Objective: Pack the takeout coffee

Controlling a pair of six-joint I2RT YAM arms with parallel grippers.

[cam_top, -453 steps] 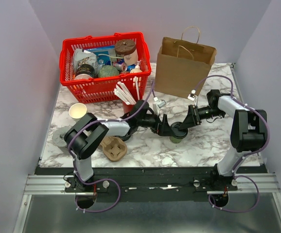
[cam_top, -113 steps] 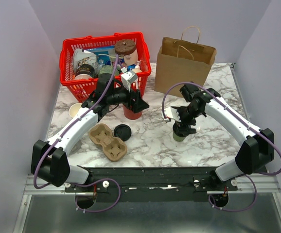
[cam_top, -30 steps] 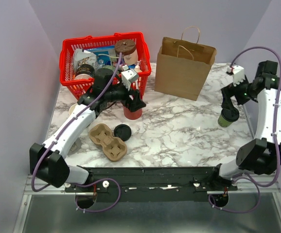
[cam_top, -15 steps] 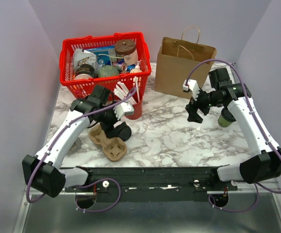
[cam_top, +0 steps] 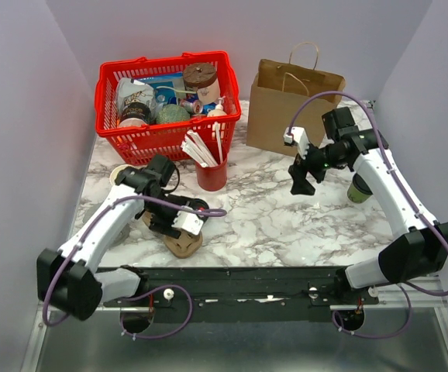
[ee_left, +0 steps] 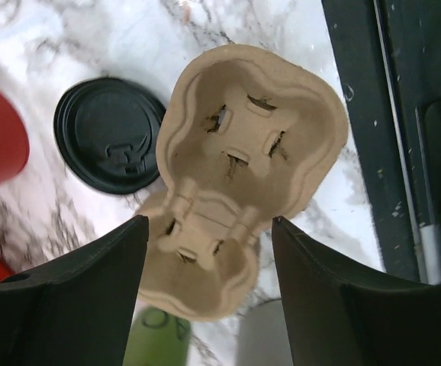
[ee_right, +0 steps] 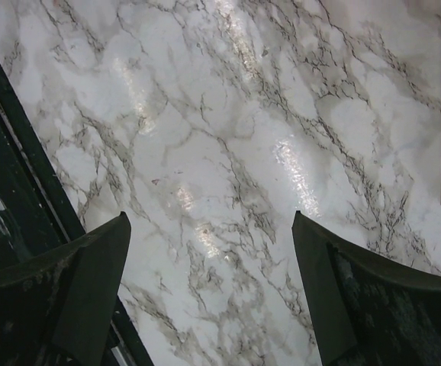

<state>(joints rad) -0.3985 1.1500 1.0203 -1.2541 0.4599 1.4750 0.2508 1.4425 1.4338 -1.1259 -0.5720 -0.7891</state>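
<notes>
left jaws wide over cup carrier; right jaws wide over table; takeout coffee upright, unheld

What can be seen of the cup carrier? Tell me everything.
The carrier is a tan moulded-pulp tray with two cup wells, each cut with short slits, both empty. It lies flat, wells up, on the marble table near its front edge. A black lid lies close beside it; contact is unclear. The left jaws hang open over it, not gripping.
</notes>
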